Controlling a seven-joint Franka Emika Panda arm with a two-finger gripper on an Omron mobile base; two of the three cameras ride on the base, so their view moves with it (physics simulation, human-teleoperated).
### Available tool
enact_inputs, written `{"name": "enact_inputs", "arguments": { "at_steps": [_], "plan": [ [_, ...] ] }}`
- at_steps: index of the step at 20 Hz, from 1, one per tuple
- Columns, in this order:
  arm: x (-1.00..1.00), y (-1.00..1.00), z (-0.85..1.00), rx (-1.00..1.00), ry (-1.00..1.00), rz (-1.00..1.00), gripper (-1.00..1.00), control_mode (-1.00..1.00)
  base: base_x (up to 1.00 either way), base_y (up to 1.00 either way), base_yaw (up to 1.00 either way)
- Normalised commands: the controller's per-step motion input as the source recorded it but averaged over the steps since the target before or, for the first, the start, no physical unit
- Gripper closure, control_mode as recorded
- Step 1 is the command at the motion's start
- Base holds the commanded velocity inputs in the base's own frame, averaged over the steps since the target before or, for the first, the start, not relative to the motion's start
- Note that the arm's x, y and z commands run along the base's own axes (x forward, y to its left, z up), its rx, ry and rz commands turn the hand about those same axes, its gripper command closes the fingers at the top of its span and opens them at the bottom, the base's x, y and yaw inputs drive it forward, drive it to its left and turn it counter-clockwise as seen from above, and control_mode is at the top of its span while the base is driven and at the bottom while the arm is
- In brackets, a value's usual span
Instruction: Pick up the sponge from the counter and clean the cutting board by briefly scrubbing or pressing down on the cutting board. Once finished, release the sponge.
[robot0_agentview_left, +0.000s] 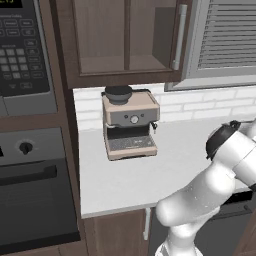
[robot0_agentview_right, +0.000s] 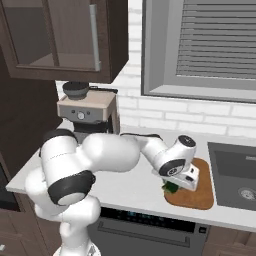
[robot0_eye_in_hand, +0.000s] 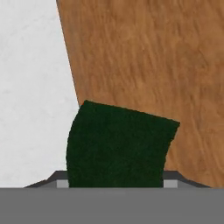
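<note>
Sponge (robot0_eye_in_hand: 117, 146) clamped in the pincer (robot0_eye_in_hand: 116, 179) (fingertips mostly hidden) at the cutting board (robot0_eye_in_hand: 148, 61) edge.

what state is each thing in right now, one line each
sponge: held in the gripper, over the board's left edge
gripper: shut on the sponge, low at the board
cutting board: flat on the counter, beside the sink
coffee machine: upright at the back wall
upper cabinet: doors closed
window blind: lowered
</note>
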Motion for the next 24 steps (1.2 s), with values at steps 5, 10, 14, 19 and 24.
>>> {"name": "enact_inputs", "arguments": {
  "at_steps": [5,10,14,19,24],
  "plan": [
    [0.21,0.02,-0.85,0.00,0.02,0.00,1.00,-1.00,0.00,0.00,0.00],
    [0.18,0.26,-1.00,-0.04,0.12,0.00,1.00,-1.00,0.00,0.00,0.00],
    [0.10,0.54,-1.00,-0.09,0.14,0.00,1.00,-1.00,0.00,0.00,0.00],
    [-0.06,-0.06,-0.07,0.03,-0.01,0.00,1.00,-1.00,0.00,0.00,0.00],
    [-0.34,-0.01,0.05,0.01,-0.15,-0.05,1.00,-1.00,0.00,0.00,0.00]
  ]
}}
